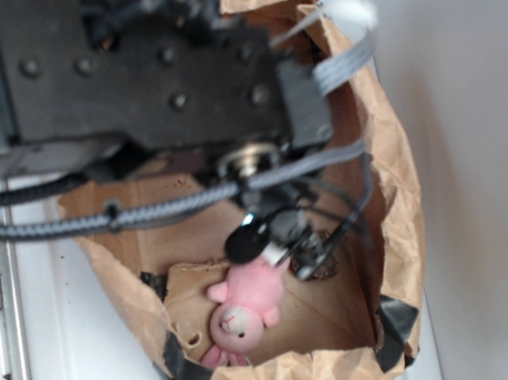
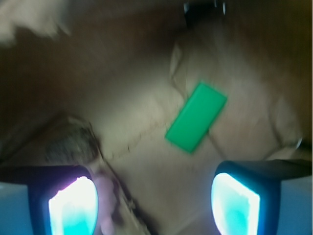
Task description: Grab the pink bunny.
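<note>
Exterior: pink bunny (image 1: 248, 302) below gripper (image 1: 277, 247).

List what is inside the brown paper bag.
Inside the paper bag: the pink bunny on the bottom, with the gripper reaching down above it. The wrist view adds a green block and a blurry brown lump. The arm covers the bag's upper part.

Pink bunny (image 1: 244, 303) partly hidden behind the hand (image 1: 274, 243); wrist view blurred

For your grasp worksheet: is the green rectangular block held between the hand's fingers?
No, the green rectangular block lies flat on the paper, apart from the fingers.
</note>
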Robot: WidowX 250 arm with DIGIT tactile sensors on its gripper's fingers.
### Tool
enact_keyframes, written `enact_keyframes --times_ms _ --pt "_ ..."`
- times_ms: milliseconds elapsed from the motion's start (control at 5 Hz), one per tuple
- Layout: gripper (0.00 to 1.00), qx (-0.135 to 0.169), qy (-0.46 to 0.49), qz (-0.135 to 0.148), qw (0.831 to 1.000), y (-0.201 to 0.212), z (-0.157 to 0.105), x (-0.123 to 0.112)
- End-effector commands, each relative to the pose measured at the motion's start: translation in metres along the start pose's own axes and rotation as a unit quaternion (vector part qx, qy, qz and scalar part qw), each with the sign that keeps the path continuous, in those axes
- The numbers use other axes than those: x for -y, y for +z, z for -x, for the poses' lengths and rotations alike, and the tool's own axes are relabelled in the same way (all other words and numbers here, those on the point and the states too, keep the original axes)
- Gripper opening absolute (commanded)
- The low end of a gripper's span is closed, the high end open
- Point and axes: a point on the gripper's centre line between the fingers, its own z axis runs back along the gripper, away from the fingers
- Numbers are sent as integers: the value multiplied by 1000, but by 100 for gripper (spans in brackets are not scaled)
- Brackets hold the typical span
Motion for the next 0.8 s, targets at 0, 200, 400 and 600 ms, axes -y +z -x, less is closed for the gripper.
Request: enact_keyframes --times_ms 0,200,400,600 --pt "100 5 -1 10 1000 -27 40 27" --pt "100 -10 -26 30 999 -28 47 42" --pt "100 17 -40 30 999 -30 47 46" --pt "100 32 -41 25 998 -23 42 47"
